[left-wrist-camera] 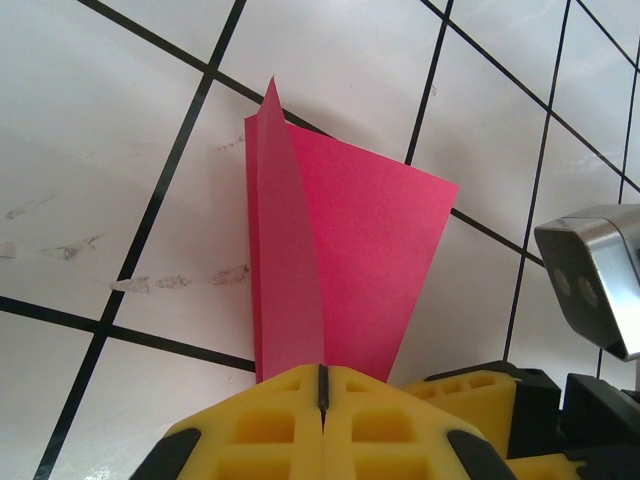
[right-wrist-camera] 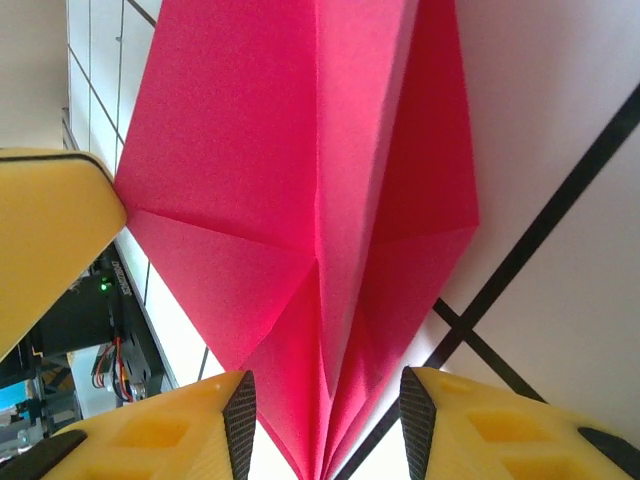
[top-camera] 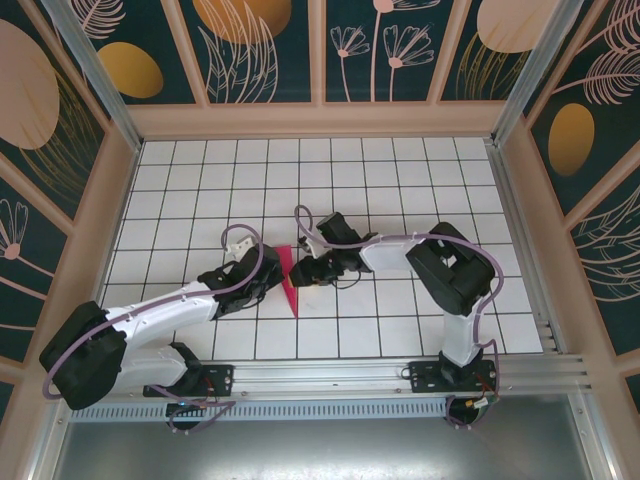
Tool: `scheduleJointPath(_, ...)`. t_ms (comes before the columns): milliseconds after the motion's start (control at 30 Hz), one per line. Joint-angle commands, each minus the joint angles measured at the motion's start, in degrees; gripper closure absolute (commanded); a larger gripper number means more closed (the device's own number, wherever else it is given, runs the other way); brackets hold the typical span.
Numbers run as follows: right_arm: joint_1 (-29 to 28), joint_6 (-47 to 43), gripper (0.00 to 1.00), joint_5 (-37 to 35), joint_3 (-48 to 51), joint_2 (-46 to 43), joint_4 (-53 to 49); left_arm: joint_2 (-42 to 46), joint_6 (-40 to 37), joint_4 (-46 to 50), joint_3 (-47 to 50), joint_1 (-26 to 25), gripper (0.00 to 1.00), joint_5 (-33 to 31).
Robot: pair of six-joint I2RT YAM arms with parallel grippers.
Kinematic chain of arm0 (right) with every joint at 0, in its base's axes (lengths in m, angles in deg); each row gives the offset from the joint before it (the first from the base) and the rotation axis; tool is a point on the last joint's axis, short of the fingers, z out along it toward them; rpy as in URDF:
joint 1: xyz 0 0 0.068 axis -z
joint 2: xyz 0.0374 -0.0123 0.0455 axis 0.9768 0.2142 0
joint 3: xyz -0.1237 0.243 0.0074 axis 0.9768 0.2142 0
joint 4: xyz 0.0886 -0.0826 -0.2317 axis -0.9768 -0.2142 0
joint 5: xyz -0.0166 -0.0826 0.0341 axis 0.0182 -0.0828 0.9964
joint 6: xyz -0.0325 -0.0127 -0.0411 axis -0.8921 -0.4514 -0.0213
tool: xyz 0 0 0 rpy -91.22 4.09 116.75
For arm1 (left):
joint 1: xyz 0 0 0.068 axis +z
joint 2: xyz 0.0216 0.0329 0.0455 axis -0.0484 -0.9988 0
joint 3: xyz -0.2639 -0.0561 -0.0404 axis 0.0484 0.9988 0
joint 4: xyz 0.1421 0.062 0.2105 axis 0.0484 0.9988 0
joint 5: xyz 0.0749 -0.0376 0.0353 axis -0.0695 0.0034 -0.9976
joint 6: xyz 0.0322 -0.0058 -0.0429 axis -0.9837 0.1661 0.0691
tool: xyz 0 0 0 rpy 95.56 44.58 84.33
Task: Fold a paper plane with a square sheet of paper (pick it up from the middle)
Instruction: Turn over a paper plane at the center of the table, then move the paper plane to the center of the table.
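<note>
Left fingers (left-wrist-camera: 270, 420) pressed together, pinching paper plane (left-wrist-camera: 350, 250); right fingers (right-wrist-camera: 470, 420) spread astride its narrow end, not touching. Late fold stage, likely. Next needed: wings set level, then release onto bench (top-camera: 400, 180).

Thing: paper plane (top-camera: 288, 282), magenta-pink, folded narrow.
Place: just left of centre in the top view.
Pose: wide end toward the frame's top, point toward its bottom.
Left wrist view: layers fan up from bottom centre, one flap curling free.
Right wrist view: centre crease runs down the frame, with diagonal folds on either side.

Overhead view from behind; both wrist views close on the paper plane (left-wrist-camera: 350, 260).
</note>
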Motion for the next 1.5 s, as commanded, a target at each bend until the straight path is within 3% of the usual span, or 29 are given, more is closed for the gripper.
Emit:
scheduleJointPath(0, -0.67, -1.36, 0.55, 2.26, -1.89, 1.13, 0.12, 0.83, 0.72, -0.80, 0.75, 0.38, 0.93, -0.35)
scheduleJointPath(733, -1.50, -2.01, 0.52, 2.46, -2.26, 0.51, -0.16, 0.78, 0.82, -0.87, 0.78, 0.38, 0.93, -0.23)
scheduleJointPath(833, -1.61, -2.38, 0.61, 2.34, -3.81, 2.43, -1.98, 0.59, 0.71, -0.87, 0.71, 0.33, 0.93, -0.27)
scheduleJointPath(1267, -2.29, -3.46, 0.70, -0.33, -6.09, 4.54, -4.59, 0.49, 0.77, -1.00, 0.63, 0.37, 0.93, -0.18)
scheduleJointPath(1467, -2.56, -4.05, 0.87, -2.87, -6.77, 3.93, -6.56, 0.83, 0.94, -1.13, 0.66, 0.38, 0.93, -0.26)
